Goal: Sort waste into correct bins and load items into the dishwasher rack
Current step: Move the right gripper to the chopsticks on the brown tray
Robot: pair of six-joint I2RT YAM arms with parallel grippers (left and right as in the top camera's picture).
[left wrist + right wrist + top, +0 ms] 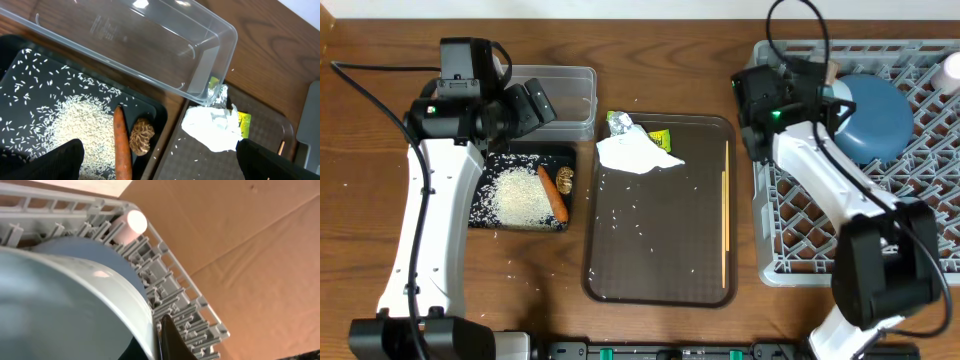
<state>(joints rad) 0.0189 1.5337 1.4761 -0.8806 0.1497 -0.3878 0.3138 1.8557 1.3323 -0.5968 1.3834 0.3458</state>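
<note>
My left gripper is wide open and empty, above the edge between the black tray and the clear tub. The black tray holds white rice, an orange carrot and a brown lump. The tub is empty. My right gripper is shut on the rim of a white bowl, next to the dark blue dish in the grey rack. A pink cup stands in the rack. The blue cup is out of view.
The brown serving tray holds a crumpled white napkin, a foil ball, a yellow-green wrapper, wooden chopsticks along its right side, and scattered rice grains.
</note>
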